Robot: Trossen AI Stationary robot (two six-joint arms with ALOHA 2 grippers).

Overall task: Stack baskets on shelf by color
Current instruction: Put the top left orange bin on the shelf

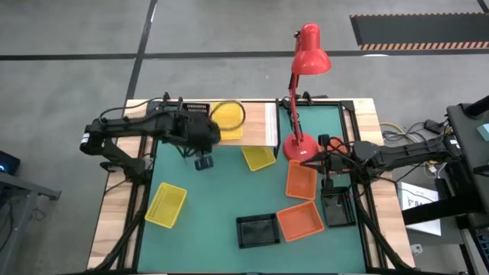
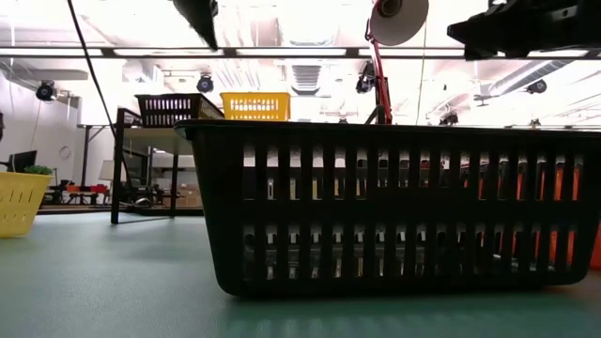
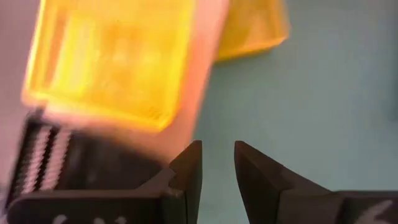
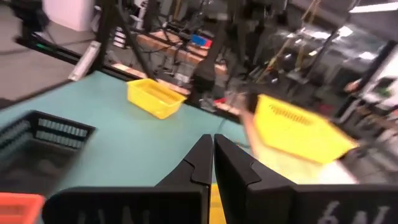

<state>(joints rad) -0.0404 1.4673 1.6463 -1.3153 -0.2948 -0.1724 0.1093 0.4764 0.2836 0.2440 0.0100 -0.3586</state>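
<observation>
On the light-wood shelf (image 1: 256, 122) along the table's far edge, a yellow plastic mesh basket (image 1: 226, 119) and a black mesh basket (image 1: 197, 108) are sitting. The left gripper (image 1: 203, 162) is hovering beside the shelf, slightly open and empty. The right gripper (image 1: 306, 161) is closed, empty, near the right edge.

The low light-wood shelf on a thin black frame (image 1: 269, 122) runs along the far edge of the green-topped wooden-edged table (image 1: 221, 198), left of the red desk lamp's round base (image 1: 299, 147). On the shelf sit a black plastic mesh basket (image 1: 197, 108) and, to its right, a yellow plastic mesh basket (image 1: 226, 121). Another yellow basket (image 1: 259, 157) lies just before the shelf; a third (image 1: 166, 205) lies near the table's left edge. Three orange-red baskets (image 1: 300, 180) (image 1: 300, 220) lie at the right, a black basket (image 1: 257, 230) left of the nearest one, another black basket (image 1: 337, 208) at the right edge.
</observation>
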